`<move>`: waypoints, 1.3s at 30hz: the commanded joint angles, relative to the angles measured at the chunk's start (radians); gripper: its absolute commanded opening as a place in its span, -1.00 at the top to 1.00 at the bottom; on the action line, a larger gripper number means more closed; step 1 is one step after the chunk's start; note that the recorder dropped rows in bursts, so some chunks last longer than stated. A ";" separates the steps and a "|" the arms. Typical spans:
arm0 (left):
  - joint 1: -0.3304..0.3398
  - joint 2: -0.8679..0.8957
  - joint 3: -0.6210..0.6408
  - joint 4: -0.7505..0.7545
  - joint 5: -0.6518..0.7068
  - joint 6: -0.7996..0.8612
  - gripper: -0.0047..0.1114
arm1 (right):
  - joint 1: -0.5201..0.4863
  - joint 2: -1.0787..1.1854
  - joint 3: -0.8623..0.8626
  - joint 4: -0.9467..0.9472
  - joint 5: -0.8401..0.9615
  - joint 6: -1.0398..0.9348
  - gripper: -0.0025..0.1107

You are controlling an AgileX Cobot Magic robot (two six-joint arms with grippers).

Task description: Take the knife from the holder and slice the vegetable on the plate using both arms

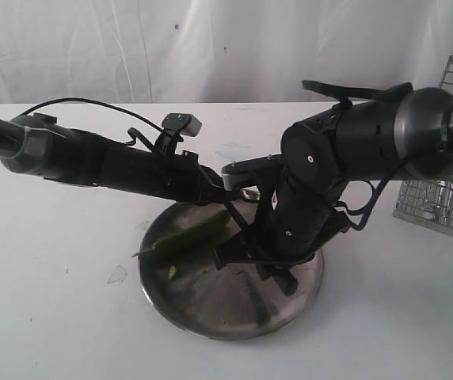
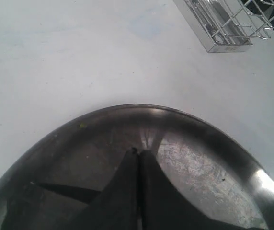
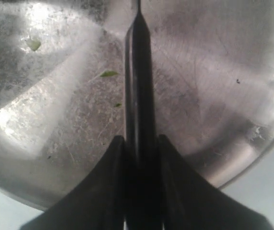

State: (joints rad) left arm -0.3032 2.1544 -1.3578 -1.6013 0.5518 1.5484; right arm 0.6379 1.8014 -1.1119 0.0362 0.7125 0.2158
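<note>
The green vegetable (image 1: pixel 191 229) lies on the left side of the round metal plate (image 1: pixel 211 309). My left gripper (image 2: pixel 138 153) hangs over the plate (image 2: pixel 199 163) with its fingers pressed together and nothing visible between them. In the exterior view the left gripper (image 1: pixel 233 194) sits right at the vegetable's far end; whether they touch is hidden. My right gripper (image 3: pixel 139 143) is shut on the black knife (image 3: pixel 137 72), which points out over the plate (image 3: pixel 213 72). In the exterior view the right gripper (image 1: pixel 278 273) is low over the plate's middle, with the knife mostly hidden by the arm.
The silver wire holder (image 1: pixel 440 190) stands at the right edge of the white table, behind the right arm, and shows as the holder (image 2: pixel 223 28) in the left wrist view. Small green scraps (image 3: pixel 109 73) lie on the plate. A white curtain backs the table.
</note>
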 commanded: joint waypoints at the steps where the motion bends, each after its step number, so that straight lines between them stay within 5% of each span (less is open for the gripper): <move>1: 0.002 -0.001 -0.004 -0.011 -0.007 0.002 0.91 | 0.000 -0.003 -0.004 -0.010 -0.010 -0.009 0.96; 39: 0.002 -0.001 0.000 -0.007 -0.099 0.002 0.91 | 0.000 -0.003 -0.004 -0.066 0.000 -0.082 0.96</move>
State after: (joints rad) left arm -0.3032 2.1544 -1.3578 -1.6013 0.4768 1.5484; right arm 0.6379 1.8014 -1.1119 -0.0240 0.7106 0.1460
